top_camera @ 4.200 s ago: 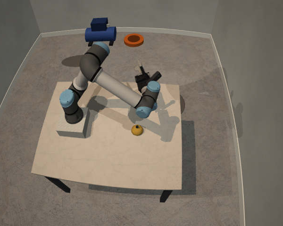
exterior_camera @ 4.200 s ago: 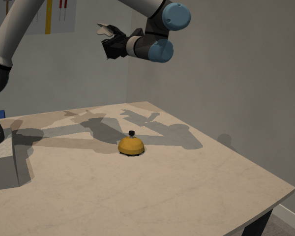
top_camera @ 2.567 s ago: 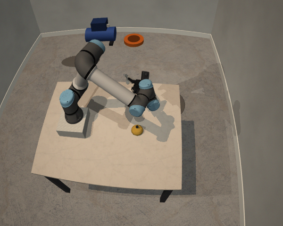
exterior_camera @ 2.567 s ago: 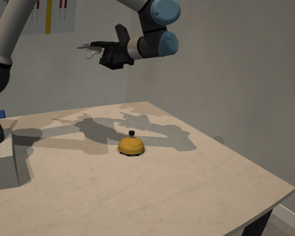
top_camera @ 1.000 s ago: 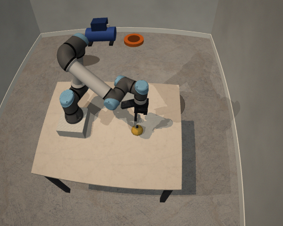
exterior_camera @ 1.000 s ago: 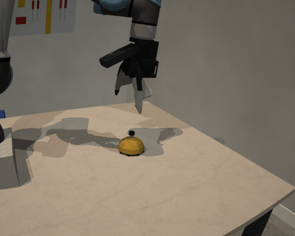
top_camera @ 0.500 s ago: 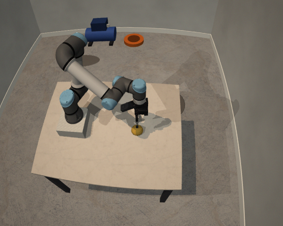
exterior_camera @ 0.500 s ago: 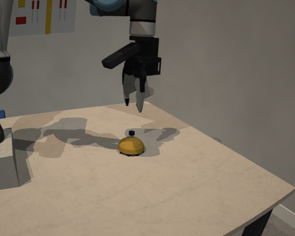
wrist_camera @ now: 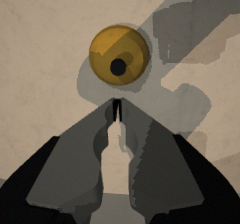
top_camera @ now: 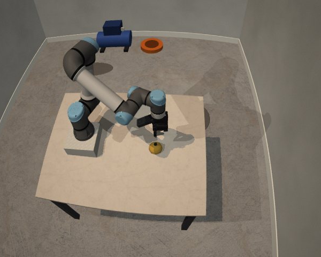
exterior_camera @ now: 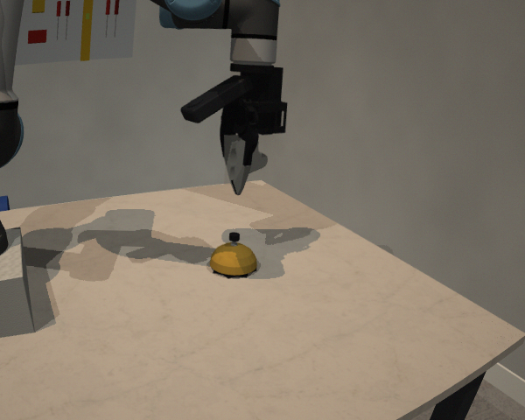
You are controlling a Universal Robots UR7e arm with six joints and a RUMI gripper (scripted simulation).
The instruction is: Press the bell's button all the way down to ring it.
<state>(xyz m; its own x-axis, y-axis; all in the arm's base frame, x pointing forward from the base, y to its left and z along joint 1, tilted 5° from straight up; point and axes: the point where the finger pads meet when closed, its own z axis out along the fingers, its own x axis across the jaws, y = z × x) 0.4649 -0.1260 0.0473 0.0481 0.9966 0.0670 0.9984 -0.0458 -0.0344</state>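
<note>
Table [exterior_camera: 389,316]: you are looking at a pale, marble-like slab with faint veining, matte, on dark legs.
Gripper [exterior_camera: 238,190]: you are hovering it above the bell and apart from it; the jaws are standing pressed together into one dark tapered point, gripping nothing.
Bell [exterior_camera: 234,258]: it is sitting near the table's middle, a smooth yellow dome on a dark base.
Button [exterior_camera: 233,235]: a small black knob is standing up atop the bell, seemingly unpressed.
Progress: you are only lining up; the press, hold and release are all remaining.
</note>
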